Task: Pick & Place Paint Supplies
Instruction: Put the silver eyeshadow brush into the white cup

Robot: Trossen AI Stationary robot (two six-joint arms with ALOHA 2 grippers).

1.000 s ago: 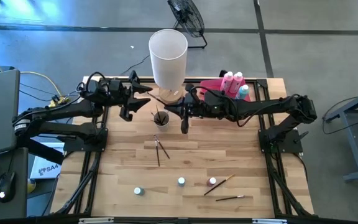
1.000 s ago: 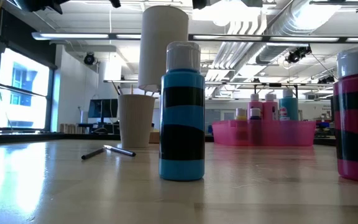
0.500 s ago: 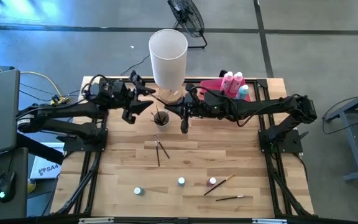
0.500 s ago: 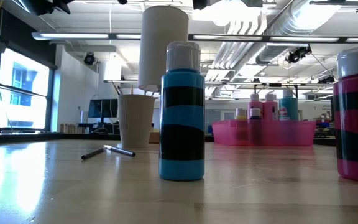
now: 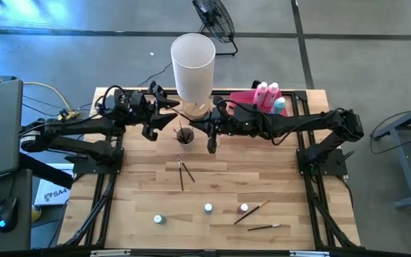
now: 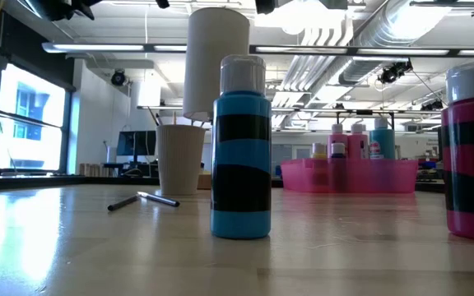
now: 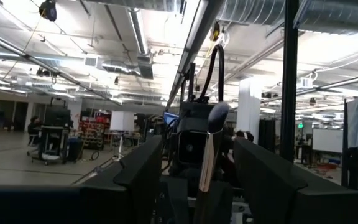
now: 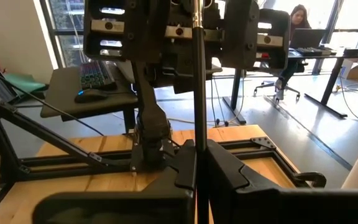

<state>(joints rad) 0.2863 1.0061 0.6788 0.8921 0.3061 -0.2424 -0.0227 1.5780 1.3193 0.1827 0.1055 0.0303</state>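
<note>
**Two grippers meet over the brush cup**

From above we see the left gripper (image 5: pixel 168 120) and the right gripper (image 5: pixel 204 127) facing each other over the back of the bench (image 5: pixel 141 193), just in front of the tall white cylinder (image 5: pixel 193 66). Between them stands a small cup (image 5: pixel 185 135) with brushes in it.

The right wrist view shows what the overhead picture cannot: the right fingers (image 8: pixel 225 165) are closed on a thin paintbrush (image 8: pixel 199 93) that stands upright between them, with the left gripper (image 8: pixel 191 28) facing it beyond. In the left wrist view, the left fingers (image 7: pixel 138 171) stand apart and the brush tip (image 7: pixel 215 118) rises between them; whether they touch it, we cannot tell.

Loose brushes (image 5: pixel 184 170) lie mid-bench, two more (image 5: pixel 252 213) near the front. Three tiny bottles (image 5: pixel 207 208) stand in a front row. The low view puts a teal bottle (image 6: pixel 241 148) and a pink bottle (image 6: pixel 471 156) close to its camera, with the pink tray (image 6: pixel 348 174) of bottles behind.
</note>
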